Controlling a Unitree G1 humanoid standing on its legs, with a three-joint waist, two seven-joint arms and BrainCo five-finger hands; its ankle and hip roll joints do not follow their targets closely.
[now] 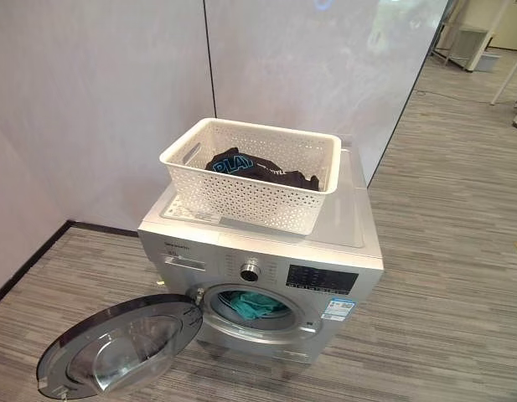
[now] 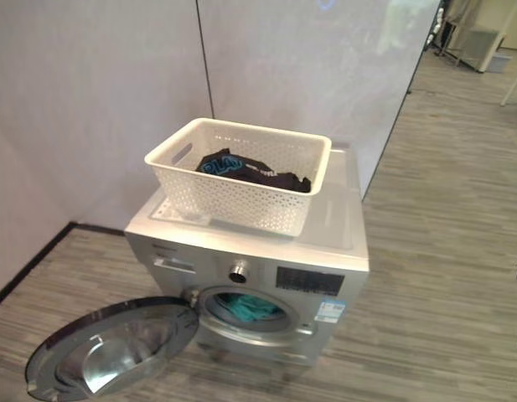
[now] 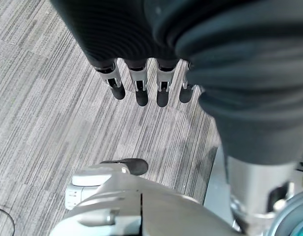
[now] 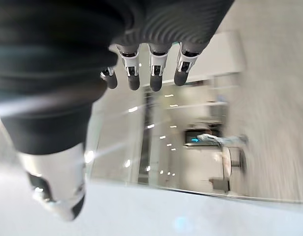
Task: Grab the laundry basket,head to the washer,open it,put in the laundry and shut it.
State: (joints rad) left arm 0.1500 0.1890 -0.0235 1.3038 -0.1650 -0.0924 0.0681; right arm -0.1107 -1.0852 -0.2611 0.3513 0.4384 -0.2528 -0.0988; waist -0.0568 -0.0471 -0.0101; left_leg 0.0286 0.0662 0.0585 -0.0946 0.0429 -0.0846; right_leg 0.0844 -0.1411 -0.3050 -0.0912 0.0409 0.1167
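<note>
- The washer (image 1: pixel 266 251) stands against the pale wall, silver, its front facing the near side.
- Its round door (image 1: pixel 120 347) is swung wide open to the near left, hanging low over the grey floor (image 1: pixel 459 276); the drum opening (image 1: pixel 254 306) sits just right of it.
- The white laundry basket (image 1: pixel 254 172) rests on the washer's top, towards the left and far side, upright.
- A dark garment with blue lettering (image 1: pixel 258 170) lies inside the basket; a teal garment (image 1: pixel 256 304) is already in the drum, bunched near the opening.
- The left hand (image 3: pixel 141 83) hangs over bare floor, fingers relaxed and holding nothing.
- The right hand (image 4: pixel 146 69) is likewise loose and empty, fingers straight, nothing past them but the room.
- Judged from this: loading looks partly done, the dark garment being left.
- Risks: reaching into the perforated basket, fingertips may snag its wall and drag it off the top. The teal cloth near the rim could catch in the door when it shuts. The low-hanging door lies where a step forward could strike it.
</note>
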